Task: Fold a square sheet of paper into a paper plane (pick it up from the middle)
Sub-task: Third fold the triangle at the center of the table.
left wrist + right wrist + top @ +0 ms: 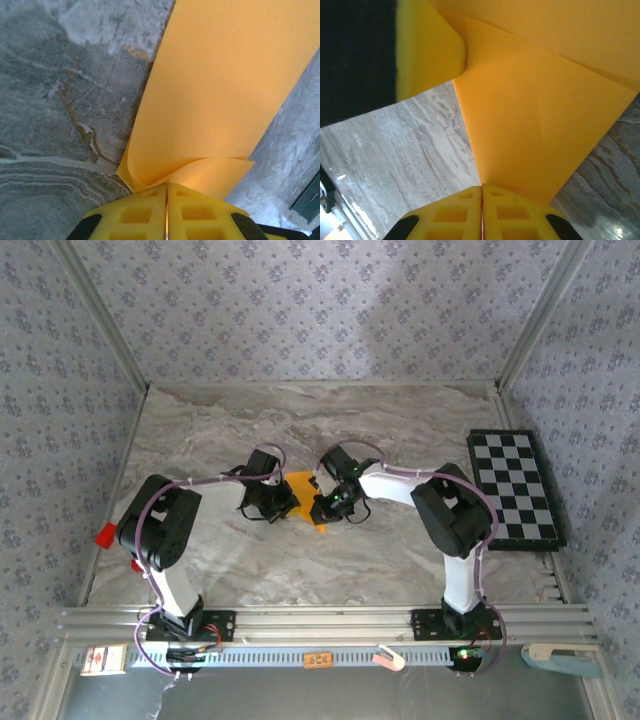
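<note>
Spreading beneath both arms is a grey, marble-veined table (200,570), boxed in by walls (300,310) papered in a pale lilac sprig pattern, with metal posts in the corners. A black-and-white checkerboard (515,488) lies well off to the outer side of the right gripper (481,189), and a small red block (104,534) sits well off to the outer side of the left gripper (166,187). The sheet of paper (220,90), plain matte orange-yellow, is held between the two grippers. The left gripper's yellow fingers are pressed together on one edge, where the paper curls into a small loop. The right gripper is likewise clamped on the sheet, and a straight crease crosses the paper ahead of it (the other gripper's yellow finger touches the sheet up and to its left). An orange tag (318,660) and a white sticker (97,660) sit on the front rail behind both grippers, too small to read.
</note>
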You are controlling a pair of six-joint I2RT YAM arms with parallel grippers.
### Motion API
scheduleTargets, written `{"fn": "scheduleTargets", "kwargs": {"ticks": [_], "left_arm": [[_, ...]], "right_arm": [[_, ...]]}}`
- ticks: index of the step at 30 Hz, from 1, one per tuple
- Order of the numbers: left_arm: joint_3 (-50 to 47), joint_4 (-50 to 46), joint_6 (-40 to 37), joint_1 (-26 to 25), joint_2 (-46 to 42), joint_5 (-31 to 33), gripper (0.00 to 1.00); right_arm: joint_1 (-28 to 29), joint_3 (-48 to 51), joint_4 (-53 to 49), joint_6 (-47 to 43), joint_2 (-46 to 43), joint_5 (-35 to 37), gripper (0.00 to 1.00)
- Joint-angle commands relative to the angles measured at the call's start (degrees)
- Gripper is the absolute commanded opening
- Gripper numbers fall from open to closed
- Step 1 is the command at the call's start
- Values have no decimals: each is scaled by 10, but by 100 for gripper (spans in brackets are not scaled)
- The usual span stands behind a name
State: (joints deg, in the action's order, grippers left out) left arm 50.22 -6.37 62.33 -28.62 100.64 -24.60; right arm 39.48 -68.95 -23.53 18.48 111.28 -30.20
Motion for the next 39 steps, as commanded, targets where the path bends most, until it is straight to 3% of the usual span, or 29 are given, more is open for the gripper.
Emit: {"fn": "scheduleTargets", "kwargs": {"ticks": [1, 8, 22, 39], "left_arm": [[1, -6, -27, -1, -16, 6, 12], [-4, 28, -59, -21, -49, -12, 19], [-18, 52, -51, -46, -4, -39, 11], [-49, 54, -130, -17, 15, 15, 11]], "right_arm": [[3, -1, -16, 4, 14, 20, 8], [5, 1, -30, 6, 26, 43, 6], [5, -3, -34, 14, 33, 43, 5], [18, 32, -65, 9, 52, 97, 5]]}}
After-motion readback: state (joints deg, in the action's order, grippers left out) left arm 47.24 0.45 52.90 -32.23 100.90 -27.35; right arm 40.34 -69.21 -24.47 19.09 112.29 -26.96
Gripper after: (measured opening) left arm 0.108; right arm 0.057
